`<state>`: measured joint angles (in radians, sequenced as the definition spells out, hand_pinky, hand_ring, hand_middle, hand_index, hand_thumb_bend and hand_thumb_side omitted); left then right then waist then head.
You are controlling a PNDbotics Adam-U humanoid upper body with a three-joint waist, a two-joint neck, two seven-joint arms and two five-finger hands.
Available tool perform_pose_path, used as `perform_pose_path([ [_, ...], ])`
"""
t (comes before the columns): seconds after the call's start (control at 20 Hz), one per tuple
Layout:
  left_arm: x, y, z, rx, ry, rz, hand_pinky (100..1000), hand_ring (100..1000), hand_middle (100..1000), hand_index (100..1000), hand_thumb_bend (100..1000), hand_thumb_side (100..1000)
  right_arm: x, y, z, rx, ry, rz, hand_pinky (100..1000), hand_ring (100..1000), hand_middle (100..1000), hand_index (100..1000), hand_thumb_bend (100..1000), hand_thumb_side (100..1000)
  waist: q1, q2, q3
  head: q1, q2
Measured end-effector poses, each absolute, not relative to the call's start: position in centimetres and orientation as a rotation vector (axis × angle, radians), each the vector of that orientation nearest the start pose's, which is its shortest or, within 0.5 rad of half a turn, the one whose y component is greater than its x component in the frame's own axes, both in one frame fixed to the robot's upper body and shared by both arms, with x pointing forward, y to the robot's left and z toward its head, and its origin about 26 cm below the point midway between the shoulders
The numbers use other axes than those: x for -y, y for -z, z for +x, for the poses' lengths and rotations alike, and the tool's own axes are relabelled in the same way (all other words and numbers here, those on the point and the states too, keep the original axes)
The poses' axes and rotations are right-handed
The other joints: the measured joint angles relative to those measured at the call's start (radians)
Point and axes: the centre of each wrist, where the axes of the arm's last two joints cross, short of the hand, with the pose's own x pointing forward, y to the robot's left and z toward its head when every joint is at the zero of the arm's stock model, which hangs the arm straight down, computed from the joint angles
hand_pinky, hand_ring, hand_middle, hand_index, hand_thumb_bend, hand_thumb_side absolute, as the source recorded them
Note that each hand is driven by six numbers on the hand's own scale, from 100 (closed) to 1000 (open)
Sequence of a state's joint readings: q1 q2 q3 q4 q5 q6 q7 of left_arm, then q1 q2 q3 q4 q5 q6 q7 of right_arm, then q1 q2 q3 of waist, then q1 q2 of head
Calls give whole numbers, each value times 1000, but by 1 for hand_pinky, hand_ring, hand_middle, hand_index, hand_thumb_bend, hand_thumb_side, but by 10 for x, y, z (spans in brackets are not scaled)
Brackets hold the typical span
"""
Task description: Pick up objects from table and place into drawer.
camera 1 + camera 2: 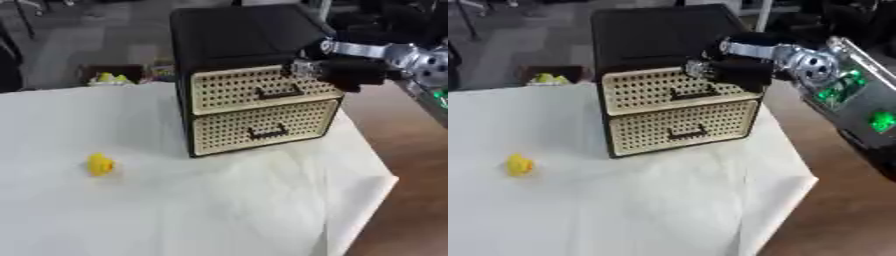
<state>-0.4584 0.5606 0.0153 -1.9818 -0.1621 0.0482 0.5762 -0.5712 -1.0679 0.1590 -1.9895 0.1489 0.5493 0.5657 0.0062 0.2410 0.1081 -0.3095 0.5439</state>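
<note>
A small yellow toy (100, 164) is seen lying on the white tablecloth (175, 210), well left of the black two-drawer cabinet (249, 80). Both perforated drawers are seen closed. The right hand (337, 71) is held against the upper drawer (262, 87) beside its handle; its finger posture cannot be told.

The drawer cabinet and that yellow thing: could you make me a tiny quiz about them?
1. True or false: both drawers of the cabinet are shut.
2. Which robot hand is at the upper drawer? A) left B) right
3. Fill in: the yellow object lies on the white ____.

Key: 1 true. 2 B, the right hand. 3 cloth.
</note>
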Motion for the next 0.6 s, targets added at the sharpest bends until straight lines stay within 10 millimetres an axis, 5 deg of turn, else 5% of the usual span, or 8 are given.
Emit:
perform_pose_path([
  [0.6,-281,-267,307,2509,-42,809,775,892,869,904,100,1000,291,-322,292,1308,-1277,-672,100,100,100,805,100,1000,0,6,9,-4,-1],
])
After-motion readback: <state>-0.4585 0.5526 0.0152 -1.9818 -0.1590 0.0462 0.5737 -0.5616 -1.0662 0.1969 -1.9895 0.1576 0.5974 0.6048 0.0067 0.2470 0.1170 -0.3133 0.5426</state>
